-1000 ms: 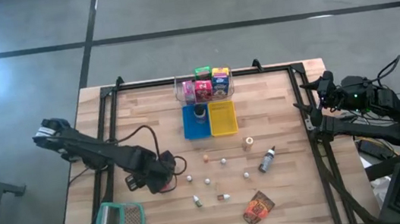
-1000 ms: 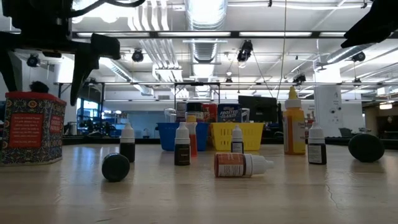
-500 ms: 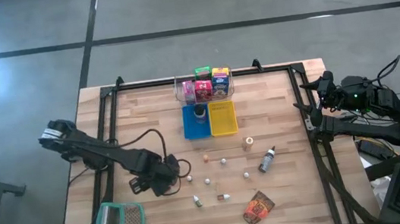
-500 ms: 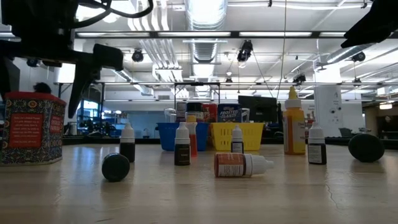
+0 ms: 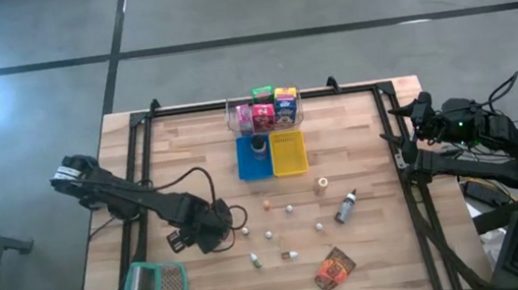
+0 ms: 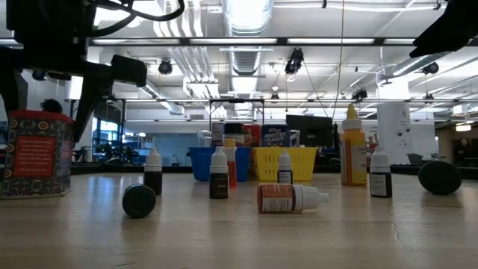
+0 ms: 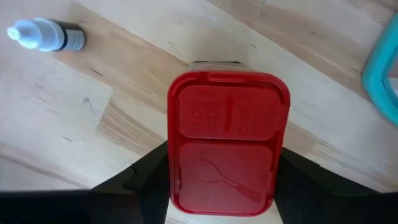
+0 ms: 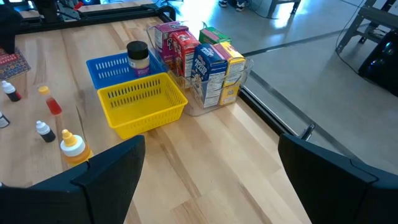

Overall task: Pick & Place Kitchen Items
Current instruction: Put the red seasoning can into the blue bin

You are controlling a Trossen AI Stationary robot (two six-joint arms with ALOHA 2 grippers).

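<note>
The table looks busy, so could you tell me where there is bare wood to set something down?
Bare wood lies between the yellow tray and the right rail, and left of the blue tray. It is crowded around the small bottles mid-table, near the left gripper.

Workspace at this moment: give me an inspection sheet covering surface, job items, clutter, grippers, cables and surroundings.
Surface: wooden table with a black frame rail.
Job's things: red can upright between the left gripper's fingers; grey bottle lying down; small dropper bottles scattered; dark jar in the blue tray; boxes in the clear tub; patterned packet near the front edge.
Clutter: teal-rimmed mesh basket; yellow tray, nothing seen inside.
Grippers: left gripper around the can, contact unclear; right gripper open, at the table's right edge.
Cables: loop on the left arm.
Surroundings: grey floor; hall ceiling lights.
</note>
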